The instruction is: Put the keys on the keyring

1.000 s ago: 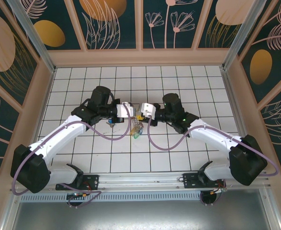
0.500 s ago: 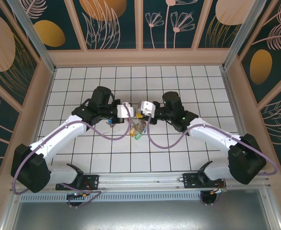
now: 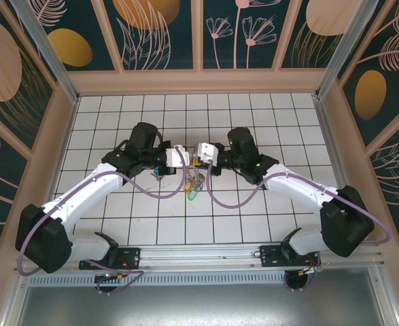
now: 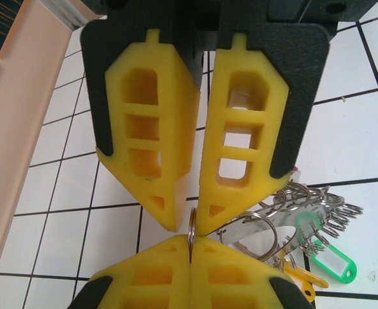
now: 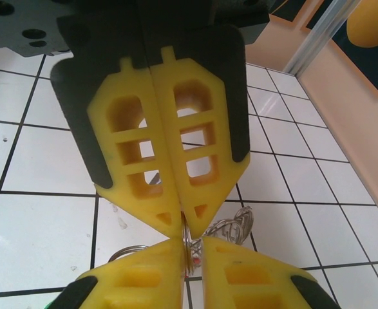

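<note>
My left gripper [image 4: 187,226] is closed, its fingertips pinching the keyring [image 4: 192,221] edge-on. My right gripper [image 5: 183,233] meets it tip to tip, jaws closing on the same ring. From above, both grippers meet over the middle of the tiled table [image 3: 138,217]. The keys [image 4: 333,265], with green and yellow heads, hang in a cluster of rings at 4 o'clock from my left fingertips.

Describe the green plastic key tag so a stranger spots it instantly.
On the white tiled table, look where the left gripper and right gripper meet, the left one pinching one of a bunch of silver metal rings. The green plastic tag shows at its near edge, the sole green piece, beside a yellow tag.
</note>
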Controlling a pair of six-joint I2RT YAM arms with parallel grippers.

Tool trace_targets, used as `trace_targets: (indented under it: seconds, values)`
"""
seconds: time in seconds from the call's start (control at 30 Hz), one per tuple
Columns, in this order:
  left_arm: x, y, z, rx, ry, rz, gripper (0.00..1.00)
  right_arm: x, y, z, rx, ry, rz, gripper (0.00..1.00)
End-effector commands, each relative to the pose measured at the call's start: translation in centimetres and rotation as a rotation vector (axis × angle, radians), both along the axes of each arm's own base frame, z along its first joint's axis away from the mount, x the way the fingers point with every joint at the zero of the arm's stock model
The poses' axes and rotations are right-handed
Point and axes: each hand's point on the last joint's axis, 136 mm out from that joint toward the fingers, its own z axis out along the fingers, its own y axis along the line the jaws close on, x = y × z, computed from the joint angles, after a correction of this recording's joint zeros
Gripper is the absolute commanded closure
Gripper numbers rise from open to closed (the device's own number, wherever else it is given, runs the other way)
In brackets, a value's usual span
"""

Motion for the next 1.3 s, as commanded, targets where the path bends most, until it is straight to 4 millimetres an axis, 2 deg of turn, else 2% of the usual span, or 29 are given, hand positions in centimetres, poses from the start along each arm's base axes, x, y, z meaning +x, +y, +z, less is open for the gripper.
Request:
trace_targets:
  seconds: [0.0,0.13,0.23,0.3,0.43,0.47,0.53,0.63,0.9,1.13,1.27]
  values:
    - [-0.3,-0.9,2.5,-0.063,-0.041,-0.044,1.00,-0.1,0.3,-0.2,-0.005,0.029,0.022,0.85]
    - [-0.4,-1.0,2.7,-0.073,-0.042,-0.046,1.00,-0.1,0.5,-0.7,-0.010,0.054,0.028,0.86]
    - [-0.6,-1.0,2.9,-0.090,-0.043,-0.048,1.00,-0.3,0.5,-0.7,0.002,0.072,0.040,0.98]
    - [-0.6,-1.0,3.2,-0.100,-0.051,-0.045,1.00,-0.4,0.3,-0.5,0.017,0.085,0.049,1.00]
    - [-0.8,-0.9,3.8,-0.120,-0.067,-0.038,1.00,-0.8,-0.7,1.5,0.136,0.063,0.059,1.00]
    - [-1.2,-0.6,3.0,-0.117,-0.052,-0.040,0.96,-1.0,-1.1,2.3,0.182,0.054,0.060,1.00]
    - [-1.7,-0.5,3.0,-0.138,-0.048,-0.041,0.88,-1.4,-1.8,3.6,0.254,0.038,0.072,1.00]
    - [-2.6,-0.4,2.8,-0.162,-0.024,-0.050,0.83,-2.0,-2.5,5.1,0.328,0.014,0.080,1.00]
    - [-2.4,-0.4,2.8,-0.208,0.013,-0.008,0.66,-3.4,-3.1,6.1,0.358,-0.013,0.121,1.00]
    - [-2.5,-1.0,4.5,-0.293,0.023,-0.022,0.65,-4.2,-3.2,6.2,0.374,-0.009,0.145,1.00]
    - [-3.4,-1.5,5.3,-0.340,0.044,-0.077,0.70,-4.2,-3.2,6.3,0.378,-0.016,0.146,1.00]
